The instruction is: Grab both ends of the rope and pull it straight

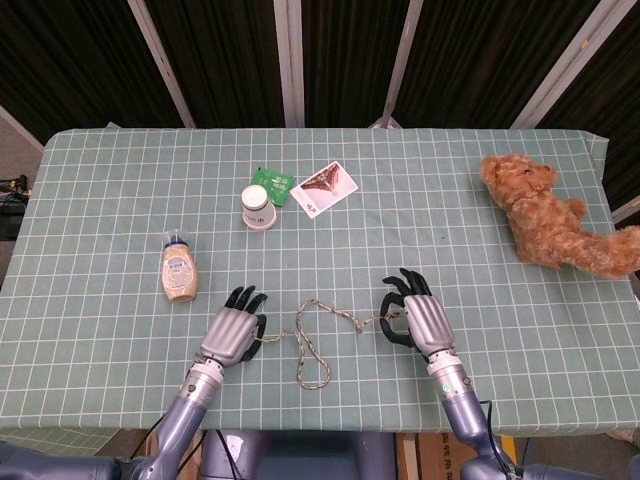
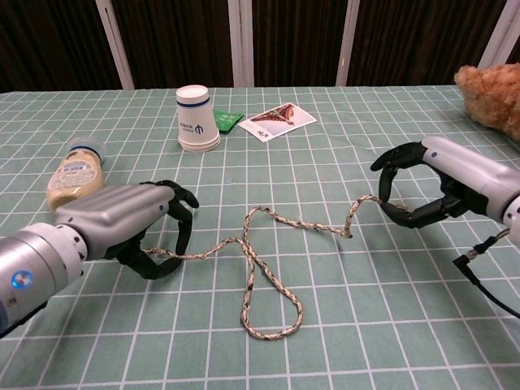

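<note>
I have each end of the rope pinched, my left hand and right hand both closed on it, while its slack loop sags on the table between them, toward me, so the pull runs sideways, outward.

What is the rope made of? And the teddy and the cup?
The rope looks like braided cord, tan flecked with dark, soft enough to flop in a loop. It could be nylon or cotton; I can't tell. The teddy looks like fuzzy brown plush, with curly, shaggy fur. The cup looks like white paper with a matte side and blue print, standing upside down.
</note>
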`<state>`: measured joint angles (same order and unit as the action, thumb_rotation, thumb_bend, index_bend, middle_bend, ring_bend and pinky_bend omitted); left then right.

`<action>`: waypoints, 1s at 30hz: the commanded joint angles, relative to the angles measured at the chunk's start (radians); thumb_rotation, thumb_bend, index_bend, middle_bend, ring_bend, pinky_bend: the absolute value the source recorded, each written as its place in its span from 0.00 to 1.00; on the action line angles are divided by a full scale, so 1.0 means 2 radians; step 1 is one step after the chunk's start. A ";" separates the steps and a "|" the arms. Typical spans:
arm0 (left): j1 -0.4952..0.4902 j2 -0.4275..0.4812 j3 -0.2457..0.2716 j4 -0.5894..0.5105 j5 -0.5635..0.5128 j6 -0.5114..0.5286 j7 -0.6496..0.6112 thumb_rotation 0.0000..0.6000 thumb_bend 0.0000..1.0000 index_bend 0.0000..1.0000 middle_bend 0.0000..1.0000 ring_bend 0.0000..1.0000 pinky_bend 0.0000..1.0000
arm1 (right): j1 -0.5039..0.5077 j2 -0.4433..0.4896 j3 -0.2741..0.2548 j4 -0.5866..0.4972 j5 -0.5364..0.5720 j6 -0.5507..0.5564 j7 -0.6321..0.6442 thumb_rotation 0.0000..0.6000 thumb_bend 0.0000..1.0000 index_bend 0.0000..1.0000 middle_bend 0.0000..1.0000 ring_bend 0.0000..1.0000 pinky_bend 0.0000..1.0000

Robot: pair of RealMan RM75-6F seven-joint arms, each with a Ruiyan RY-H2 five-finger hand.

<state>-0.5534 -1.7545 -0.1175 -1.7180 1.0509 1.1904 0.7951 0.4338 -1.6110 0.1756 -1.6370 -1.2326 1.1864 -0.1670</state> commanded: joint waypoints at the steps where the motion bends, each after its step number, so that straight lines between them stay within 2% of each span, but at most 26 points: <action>1: 0.000 0.025 -0.012 -0.022 0.009 0.009 -0.012 1.00 0.52 0.60 0.13 0.00 0.00 | -0.002 0.011 0.005 -0.004 0.000 0.005 0.000 1.00 0.49 0.61 0.23 0.00 0.00; 5: 0.004 0.069 -0.027 -0.057 0.019 0.018 -0.033 1.00 0.52 0.61 0.13 0.00 0.00 | -0.008 0.034 0.011 -0.012 -0.003 0.015 0.007 1.00 0.49 0.61 0.23 0.00 0.00; 9: 0.021 0.136 -0.033 -0.099 0.034 0.031 -0.070 1.00 0.52 0.61 0.13 0.00 0.00 | -0.021 0.069 0.015 -0.018 -0.006 0.027 0.023 1.00 0.49 0.61 0.23 0.00 0.00; 13: 0.044 0.195 -0.023 -0.120 0.059 0.040 -0.110 1.00 0.52 0.61 0.13 0.00 0.00 | -0.035 0.097 0.014 -0.019 -0.007 0.036 0.041 1.00 0.49 0.61 0.23 0.00 0.00; 16: 0.076 0.245 -0.006 -0.130 0.086 0.057 -0.171 1.00 0.52 0.61 0.14 0.00 0.00 | -0.050 0.122 0.011 -0.018 -0.005 0.044 0.058 1.00 0.49 0.61 0.23 0.00 0.00; 19: 0.102 0.277 0.015 -0.125 0.109 0.067 -0.222 1.00 0.52 0.61 0.14 0.00 0.00 | -0.059 0.140 0.007 -0.014 -0.005 0.045 0.072 1.00 0.49 0.61 0.23 0.00 0.00; 25: 0.149 0.293 0.045 -0.096 0.144 0.104 -0.298 1.00 0.52 0.61 0.14 0.00 0.00 | -0.075 0.157 0.004 0.002 -0.004 0.051 0.099 1.00 0.49 0.61 0.23 0.00 0.00; 30: 0.161 0.282 0.053 -0.063 0.152 0.109 -0.321 1.00 0.52 0.61 0.14 0.00 0.00 | -0.079 0.159 0.005 0.019 0.006 0.046 0.111 1.00 0.49 0.61 0.23 0.00 0.00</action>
<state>-0.2413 -1.1843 -0.0221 -1.8634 1.3469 1.4070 0.1694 0.2776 -1.2936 0.1853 -1.6057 -1.2262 1.2816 0.0515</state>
